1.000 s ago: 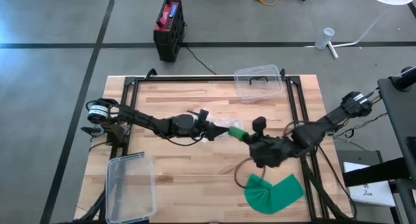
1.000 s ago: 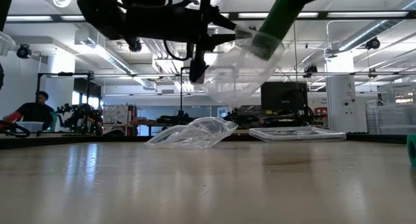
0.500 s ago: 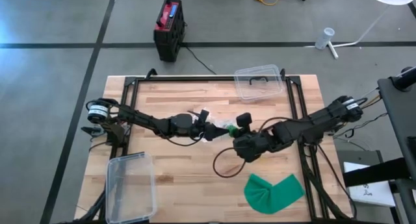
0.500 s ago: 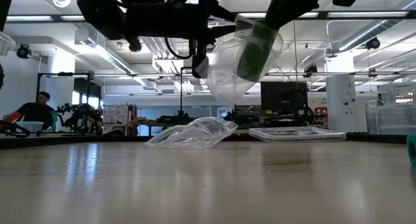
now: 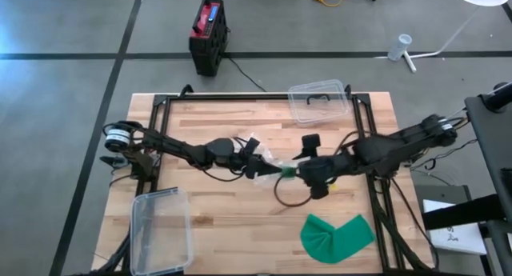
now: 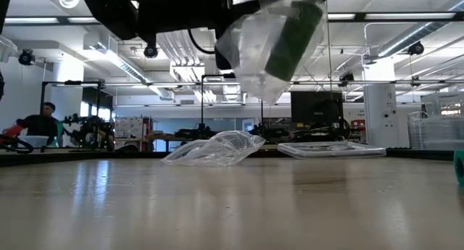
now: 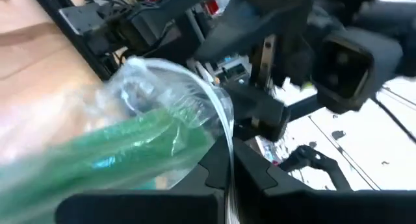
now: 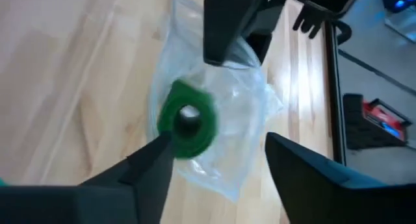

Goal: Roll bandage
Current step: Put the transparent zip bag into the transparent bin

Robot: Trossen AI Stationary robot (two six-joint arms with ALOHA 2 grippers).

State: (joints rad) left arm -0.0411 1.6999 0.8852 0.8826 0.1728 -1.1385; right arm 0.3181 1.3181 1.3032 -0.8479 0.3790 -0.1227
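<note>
**Roll goes into the bag at mid-bench**

Near the bench's front left corner lies a clear tub (image 5: pixel 162 228), out of play. The left claw (image 5: pixel 254 166) is pinched tight on the mouth of a clear bag (image 5: pixel 268 165), which it holds up above the middle of the bench. To do this step well, that pinch should hold steady with the mouth kept facing the other arm, so the roll (image 5: pixel 286 172) settles deep and does not slide back out.

The green roll sits inside the bag, end-on to the right wrist camera. The right claw (image 5: pixel 308 174), just beside the bag's mouth, stands with fingers (image 8: pixel 151 167) spread wide on either side of the roll, not clearly touching it. Best drawn straight back, clear of the plastic. A loose green bandage (image 5: pixel 338 236) lies by the front right corner.
</note>
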